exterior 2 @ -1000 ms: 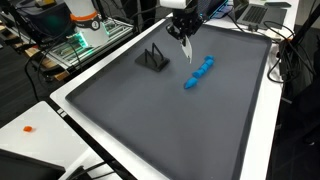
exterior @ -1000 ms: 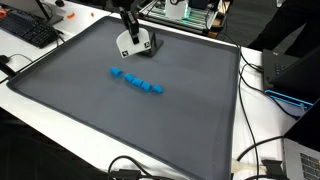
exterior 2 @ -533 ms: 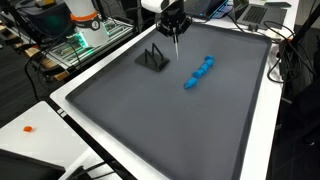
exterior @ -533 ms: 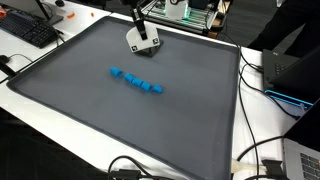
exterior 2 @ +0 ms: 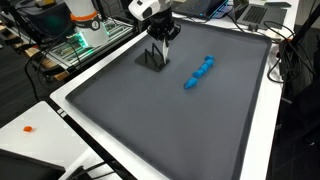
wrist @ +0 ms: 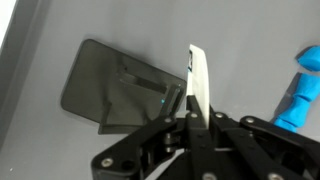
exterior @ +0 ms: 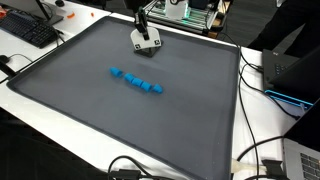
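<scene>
One black stand [exterior 2: 153, 57] sat near the surface's [exterior 2: 150, 125] edge; the claw [exterior 2: 161, 38] hovered just above it, pinched shut on a thin white card. A slow, centred approach, clear of the blue blocks [exterior 2: 199, 72], seemed wise.

Small dark stand [exterior 2: 153, 58], flat rectangular base with a raised angled prop, sat upright, at the far end of the grey mat [exterior 2: 150, 110].

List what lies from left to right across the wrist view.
Left to right: dark stand → gripper, jaws shut → row of blue blocks.
</scene>
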{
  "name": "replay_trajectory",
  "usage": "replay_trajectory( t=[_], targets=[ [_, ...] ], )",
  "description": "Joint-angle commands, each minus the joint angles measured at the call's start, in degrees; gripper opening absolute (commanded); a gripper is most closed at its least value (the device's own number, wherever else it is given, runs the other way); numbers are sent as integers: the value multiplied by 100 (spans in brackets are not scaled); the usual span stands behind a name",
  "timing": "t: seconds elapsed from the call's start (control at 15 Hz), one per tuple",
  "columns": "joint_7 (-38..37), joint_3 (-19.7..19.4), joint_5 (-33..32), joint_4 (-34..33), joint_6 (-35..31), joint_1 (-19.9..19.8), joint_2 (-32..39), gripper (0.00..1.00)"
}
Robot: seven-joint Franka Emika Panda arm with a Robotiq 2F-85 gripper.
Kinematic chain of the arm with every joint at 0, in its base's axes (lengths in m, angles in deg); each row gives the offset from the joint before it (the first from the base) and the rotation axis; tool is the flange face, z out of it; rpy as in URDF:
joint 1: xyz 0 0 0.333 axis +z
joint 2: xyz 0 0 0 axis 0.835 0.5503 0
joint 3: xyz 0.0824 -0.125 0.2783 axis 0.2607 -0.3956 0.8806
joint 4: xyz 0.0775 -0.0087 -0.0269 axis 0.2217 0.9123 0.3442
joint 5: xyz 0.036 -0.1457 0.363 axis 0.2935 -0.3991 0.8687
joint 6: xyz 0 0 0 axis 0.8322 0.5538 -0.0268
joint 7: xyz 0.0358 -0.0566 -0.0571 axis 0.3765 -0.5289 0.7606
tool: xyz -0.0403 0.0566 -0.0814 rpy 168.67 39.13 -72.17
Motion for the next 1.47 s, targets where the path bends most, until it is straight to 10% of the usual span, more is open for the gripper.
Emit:
replay_trajectory(
  t=[0.0, 1.4],
  targets=[
    [-510, -4, 5, 384, -282, -29, -231, 1],
    [-1747, -5, -410, 724, -1409, -1, 103, 1]
  ],
)
